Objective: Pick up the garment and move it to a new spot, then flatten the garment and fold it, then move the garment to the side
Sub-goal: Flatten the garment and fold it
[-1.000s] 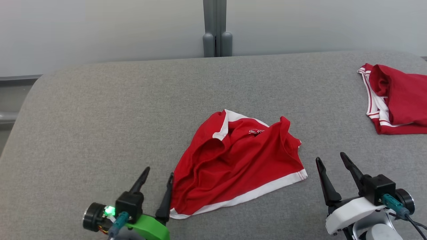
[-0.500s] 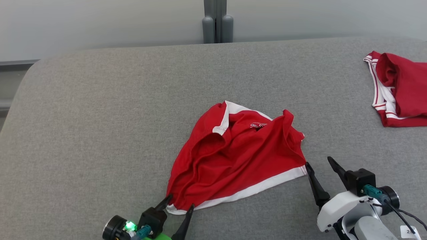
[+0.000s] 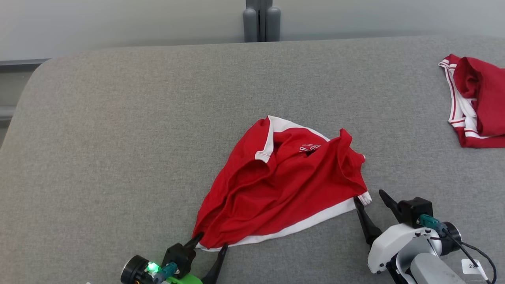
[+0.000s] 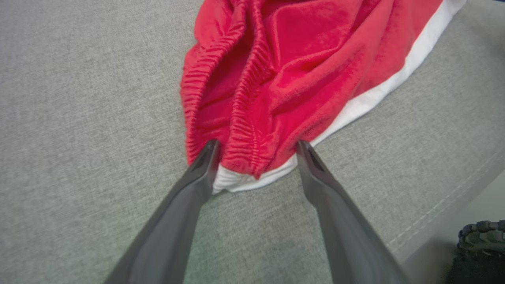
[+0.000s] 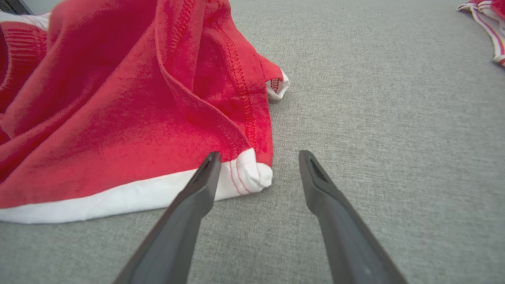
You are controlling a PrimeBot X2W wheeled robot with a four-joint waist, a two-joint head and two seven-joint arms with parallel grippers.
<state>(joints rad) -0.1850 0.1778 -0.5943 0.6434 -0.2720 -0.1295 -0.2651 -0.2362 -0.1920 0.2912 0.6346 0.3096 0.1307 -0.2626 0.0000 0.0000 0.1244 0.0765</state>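
Left pincer [image 3: 212,241] [image 4: 257,144]: fingers apart, straddling the garment's [image 3: 276,189] [image 4: 284,59] [image 5: 98,98] nearest corner, tips at its gathered red edge and white hem.
Right pincer [image 3: 369,195] [image 5: 259,154]: fingers apart at the garment's other near corner, one tip against the white hem, the other over bare cloth just beside it.
Garment: red with white trim, crumpled, lying on the grey worktop [image 3: 118,138] between both pincers.
Second red garment [image 3: 479,102] [image 5: 487,12]: well apart from the garment, far right.
Grey post [image 3: 261,19]: beyond the garment, behind the worktop's far edge.
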